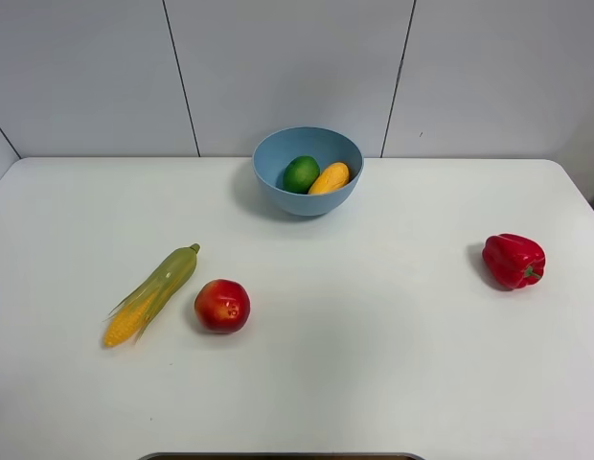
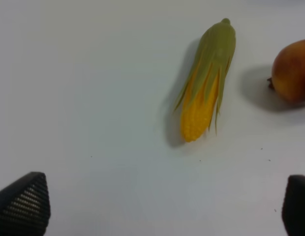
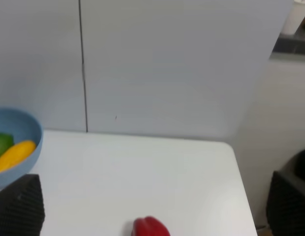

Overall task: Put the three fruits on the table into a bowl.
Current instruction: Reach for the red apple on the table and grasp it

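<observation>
The light-blue bowl (image 1: 308, 170) stands at the back middle of the white table (image 1: 374, 326). Inside it lie the green lime (image 1: 301, 173) and the yellow-orange mango (image 1: 329, 177). The red apple (image 1: 221, 306) rests on the table at the front left, right beside the corn cob. Neither arm shows in the exterior view. In the left wrist view my left gripper (image 2: 165, 204) stands open and empty above the table, the apple (image 2: 291, 72) at the frame's edge. My right gripper (image 3: 152, 206) is open too, with the bowl (image 3: 17, 142), lime (image 3: 2, 144) and mango (image 3: 14, 155) at one side.
A green-husked corn cob (image 1: 153, 293) lies left of the apple, seen also as the corn cob (image 2: 206, 81) in the left wrist view. A red bell pepper (image 1: 513, 260) sits at the right; the pepper (image 3: 150, 228) shows between the right fingers. Grey wall panels stand behind the table.
</observation>
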You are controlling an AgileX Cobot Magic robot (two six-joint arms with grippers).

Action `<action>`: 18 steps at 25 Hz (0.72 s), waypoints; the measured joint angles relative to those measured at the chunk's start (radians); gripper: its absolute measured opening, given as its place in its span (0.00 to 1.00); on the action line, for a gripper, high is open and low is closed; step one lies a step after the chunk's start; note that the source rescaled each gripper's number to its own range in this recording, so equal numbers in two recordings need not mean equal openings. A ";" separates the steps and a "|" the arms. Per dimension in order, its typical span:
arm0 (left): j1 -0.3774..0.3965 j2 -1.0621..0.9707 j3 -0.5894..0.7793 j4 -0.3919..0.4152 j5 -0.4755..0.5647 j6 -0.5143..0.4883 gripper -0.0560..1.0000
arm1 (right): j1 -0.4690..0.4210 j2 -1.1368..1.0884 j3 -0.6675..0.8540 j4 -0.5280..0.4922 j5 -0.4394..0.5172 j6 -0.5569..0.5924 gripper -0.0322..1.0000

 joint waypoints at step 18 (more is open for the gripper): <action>0.000 0.000 0.000 0.000 0.000 0.000 1.00 | 0.035 -0.347 0.451 -0.011 0.000 0.040 0.94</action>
